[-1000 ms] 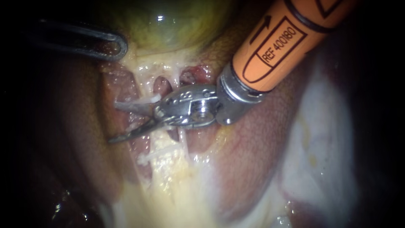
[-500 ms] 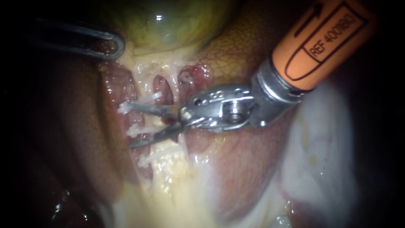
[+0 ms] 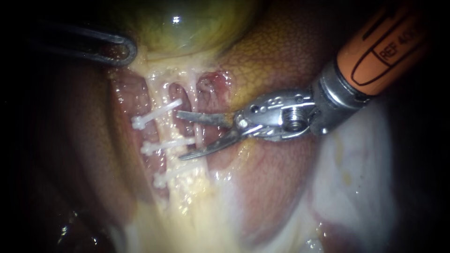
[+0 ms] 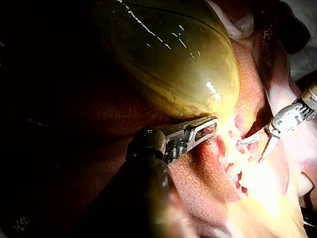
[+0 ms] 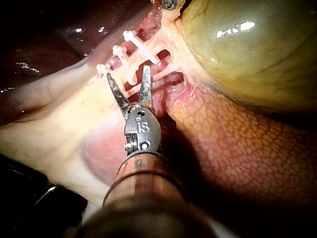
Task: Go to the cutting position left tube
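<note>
Nearest the endoscope, the right instrument (image 3: 179, 135) comes in from upper right: orange shaft, metal wrist, then two thin blades. Blades are apart w/ a clear gap, gripping nothing. Its own wrist view (image 5: 128, 72) shows the same V-shaped spread. Upper blade tip sits just below the top clip's right end; lower blade tip sits under the middle clip's right end, which pokes into the gap. The thin right tube (image 3: 200, 132) stands btw. the blades, not pinched. Just beyond the tips is the left tube (image 3: 164, 129), a pale strip running down from the gallbladder's base. It carries three white clips (image 3: 166, 144) across it, one above the other; blade tips stop at its right edge, and neither blade reaches across it. Pink and yellowish tissue surrounds both tubes, and the liver (image 3: 276, 61) lies behind the wrist. Farther back is the gallbladder (image 3: 187, 28), green-yellow and glossy. Farthest is the left instrument (image 3: 126, 50), a dark looped tip at the tissue edge beside the gallbladder's base, well apart from the blades. In its wrist view (image 4: 210, 124) the tip lies against that base; can't tell whether it grips anything.
</note>
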Controlling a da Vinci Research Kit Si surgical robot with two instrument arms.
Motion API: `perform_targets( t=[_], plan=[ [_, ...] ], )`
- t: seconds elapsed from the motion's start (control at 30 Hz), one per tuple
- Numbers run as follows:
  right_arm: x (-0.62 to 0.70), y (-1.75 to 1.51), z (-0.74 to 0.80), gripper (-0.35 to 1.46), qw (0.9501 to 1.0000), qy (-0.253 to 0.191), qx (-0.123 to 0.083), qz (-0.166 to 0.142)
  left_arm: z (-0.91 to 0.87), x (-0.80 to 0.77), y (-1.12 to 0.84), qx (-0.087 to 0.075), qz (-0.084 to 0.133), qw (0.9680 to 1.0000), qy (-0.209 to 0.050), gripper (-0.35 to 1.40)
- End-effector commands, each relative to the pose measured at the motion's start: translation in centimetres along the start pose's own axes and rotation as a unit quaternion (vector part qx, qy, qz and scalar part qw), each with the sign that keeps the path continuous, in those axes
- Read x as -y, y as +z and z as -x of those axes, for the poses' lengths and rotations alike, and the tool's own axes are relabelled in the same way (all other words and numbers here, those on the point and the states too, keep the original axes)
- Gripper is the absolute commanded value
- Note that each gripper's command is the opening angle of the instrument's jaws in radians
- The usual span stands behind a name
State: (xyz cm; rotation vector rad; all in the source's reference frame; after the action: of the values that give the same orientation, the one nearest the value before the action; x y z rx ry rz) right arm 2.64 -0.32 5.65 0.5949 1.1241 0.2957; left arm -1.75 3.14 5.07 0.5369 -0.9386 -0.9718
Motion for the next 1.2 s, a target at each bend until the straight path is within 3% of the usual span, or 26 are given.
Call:
perform_targets(
  t=[0.03,0.3,0.47,0.7,0.87,1.2],
  plan=[
    [-0.03,0.02,0.04,1.11,1.0000,0.005,0.001,-0.003,0.00,0.00,0.00,0.000,0.000,1.0000,0.000,-0.35],
    [-0.23,0.15,0.17,1.11,0.9994,0.027,0.003,-0.023,0.00,0.00,0.00,0.000,0.000,1.0000,0.000,-0.35],
    [-0.28,0.22,0.19,1.11,0.9985,0.038,0.004,-0.041,0.00,0.00,0.00,0.000,0.000,1.0000,0.000,-0.35],
    [-0.29,0.35,0.14,1.07,0.9922,0.059,-0.033,-0.105,0.00,-0.01,0.00,0.000,0.000,1.0000,0.000,-0.35],
    [-0.28,0.46,0.08,1.06,0.9838,0.069,-0.068,-0.151,0.00,-0.01,0.01,0.000,0.000,1.0000,0.000,-0.35],
    [-0.20,0.79,-0.12,1.02,0.9749,0.061,-0.110,-0.184,0.01,0.00,0.02,0.000,0.000,1.0000,0.000,-0.35]
  ],
)
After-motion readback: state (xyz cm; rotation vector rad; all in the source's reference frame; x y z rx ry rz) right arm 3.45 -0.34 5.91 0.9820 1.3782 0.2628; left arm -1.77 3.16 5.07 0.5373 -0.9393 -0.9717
